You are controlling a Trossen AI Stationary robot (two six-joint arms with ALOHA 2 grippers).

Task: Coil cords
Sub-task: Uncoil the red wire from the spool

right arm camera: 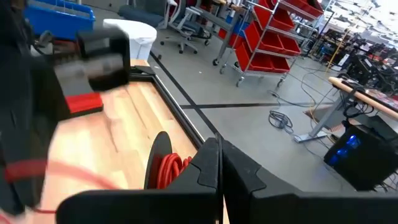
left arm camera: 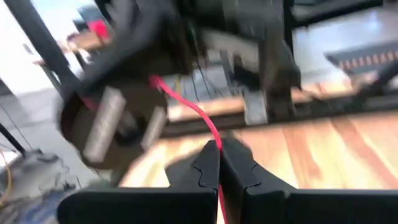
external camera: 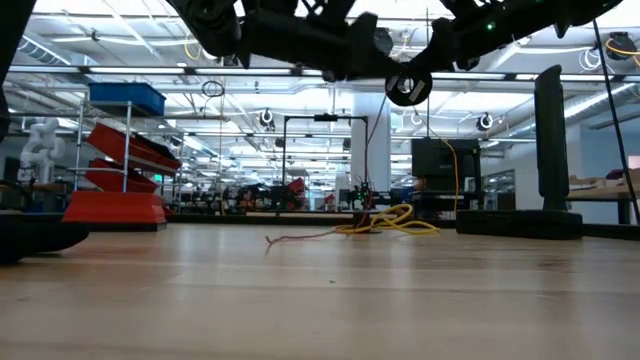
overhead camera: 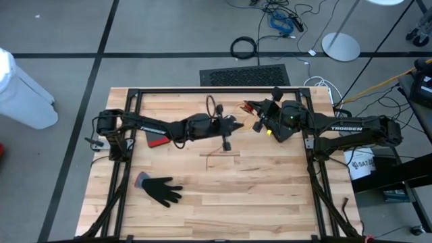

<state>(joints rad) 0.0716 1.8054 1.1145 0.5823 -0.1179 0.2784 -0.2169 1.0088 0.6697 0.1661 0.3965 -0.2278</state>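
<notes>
Near the upper centre of the high view, the left gripper [overhead camera: 236, 123] has its fingers pinched tight on a thin red-orange cord [left arm camera: 198, 113], which runs up from between the fingertips in the left wrist view. The right gripper [overhead camera: 255, 108] sits just beside it, to the right, fingers closed on the coiled end of the same cord [right arm camera: 169, 169] (as far as the wrist view shows). A yellow cord [external camera: 392, 221] lies at centre of the low view. With both ends clamped, pulling apart could undo the coil or slip the cord free.
</notes>
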